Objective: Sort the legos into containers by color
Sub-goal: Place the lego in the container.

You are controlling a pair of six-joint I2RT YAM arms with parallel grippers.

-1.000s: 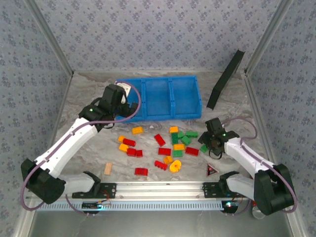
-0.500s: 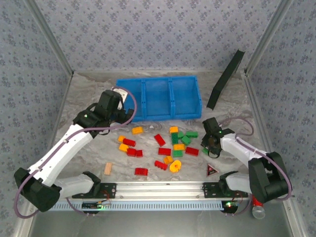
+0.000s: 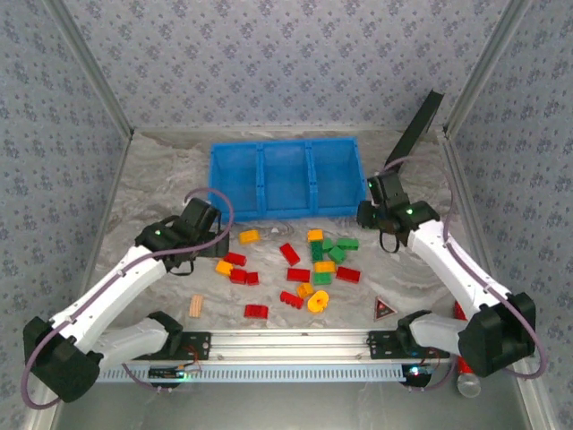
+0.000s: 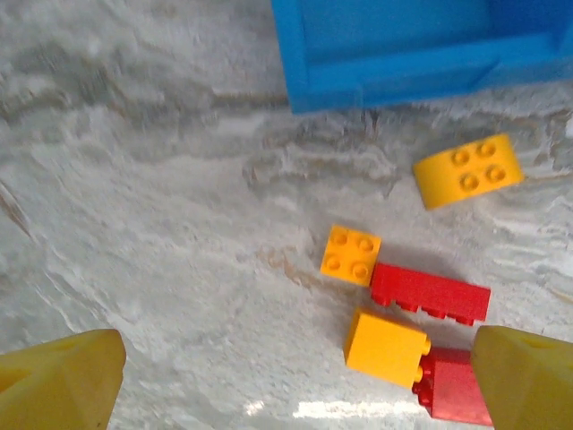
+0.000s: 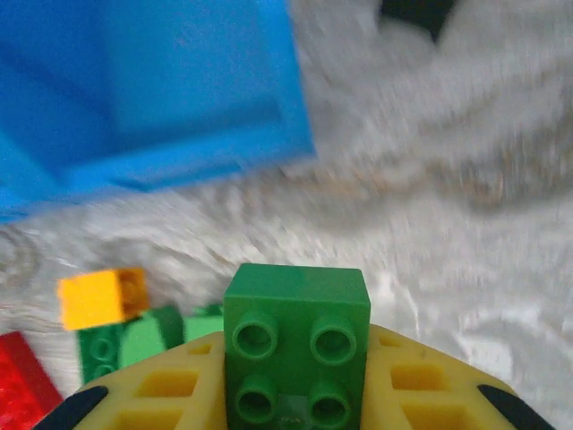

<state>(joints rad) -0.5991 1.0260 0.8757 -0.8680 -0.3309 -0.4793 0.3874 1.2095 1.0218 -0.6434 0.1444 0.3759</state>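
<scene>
We're gripping a green brick [image 5: 295, 345] in right claw [image 3: 374, 215] by the blue bin [image 3: 285, 208] (prob. pre-drop); left claw's [image 3: 218, 237] hovering wide over yellow bricks [image 4: 351, 255].

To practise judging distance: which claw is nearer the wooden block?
Left. The left claw hangs beyond the block, slightly to its right. The right claw is far across the table, by the right end of the bin, holding a green brick.
</scene>
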